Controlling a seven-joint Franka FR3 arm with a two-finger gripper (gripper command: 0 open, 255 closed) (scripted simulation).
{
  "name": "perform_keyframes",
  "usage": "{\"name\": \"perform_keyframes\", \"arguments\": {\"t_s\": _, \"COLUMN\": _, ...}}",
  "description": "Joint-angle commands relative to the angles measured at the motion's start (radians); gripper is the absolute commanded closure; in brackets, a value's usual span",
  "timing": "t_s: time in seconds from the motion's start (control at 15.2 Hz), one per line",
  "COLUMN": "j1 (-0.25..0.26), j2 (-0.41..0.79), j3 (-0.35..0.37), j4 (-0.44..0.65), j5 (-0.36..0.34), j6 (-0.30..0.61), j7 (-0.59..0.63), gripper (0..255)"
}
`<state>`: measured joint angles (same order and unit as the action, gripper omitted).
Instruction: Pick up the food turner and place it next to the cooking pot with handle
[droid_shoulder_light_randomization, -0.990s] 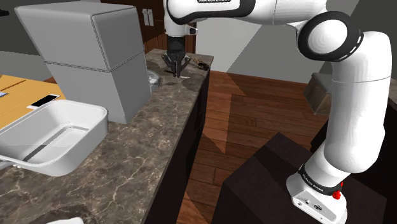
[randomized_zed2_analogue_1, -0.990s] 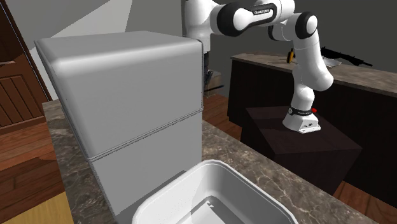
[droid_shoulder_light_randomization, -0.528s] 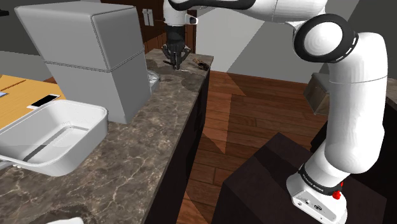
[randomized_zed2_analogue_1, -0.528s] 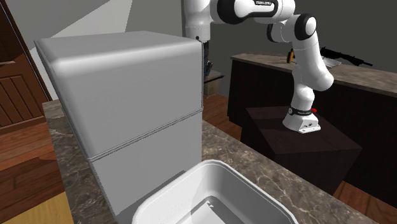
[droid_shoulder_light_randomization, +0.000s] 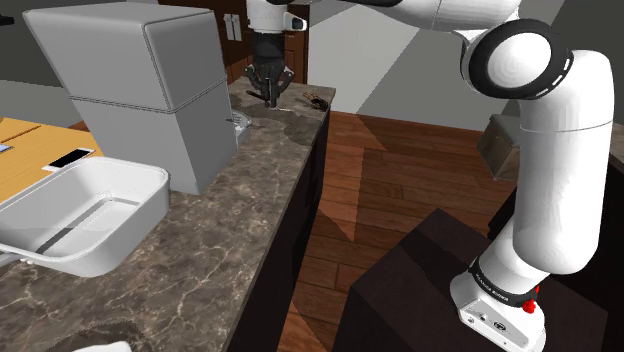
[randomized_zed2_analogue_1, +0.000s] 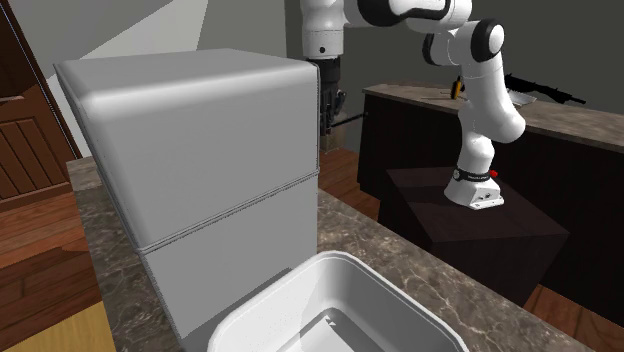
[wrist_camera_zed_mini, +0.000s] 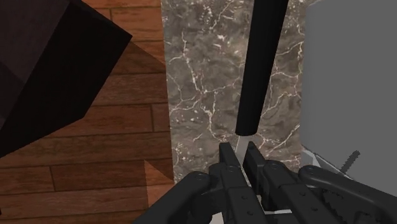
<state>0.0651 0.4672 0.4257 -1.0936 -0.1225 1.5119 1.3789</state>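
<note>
Food turner, a long black handle (wrist_camera_zed_mini: 261, 63) on a thin pale neck, is clenched in my black claw (wrist_camera_zed_mini: 238, 151) and reaches out ahead of the fingertips above the brown marbled worktop (wrist_camera_zed_mini: 203, 95). Pickup looks done. Carrying it to the grey pot (droid_shoulder_light_randomization: 241, 123), beyond the tall grey box, is left.

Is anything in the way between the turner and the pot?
Yes, the grey box. The end effector grips the turner above the counter; the box stands between it and the pot.
</note>
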Motion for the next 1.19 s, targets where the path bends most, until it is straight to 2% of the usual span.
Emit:
{"name": "perform_keyframes", "arguments": {"t_s": 0.0, "j1": 0.022, "j2": -0.019, "j3": 0.011, "j4": -0.033, "j5": 0.004, "j6": 0.015, "j7": 0.038, "gripper": 255}}
{"name": "perform_keyframes", "arguments": {"t_s": 0.59, "j1": 0.151, "j2": -0.051, "j3": 0.062, "j4": -0.092, "j5": -0.002, "j6": 0.048, "j7": 0.221, "gripper": 255}}
{"name": "perform_keyframes", "arguments": {"t_s": 1.12, "j1": 0.305, "j2": 0.007, "j3": 0.097, "j4": -0.017, "j5": -0.042, "j6": 0.031, "j7": 0.392, "gripper": 255}}
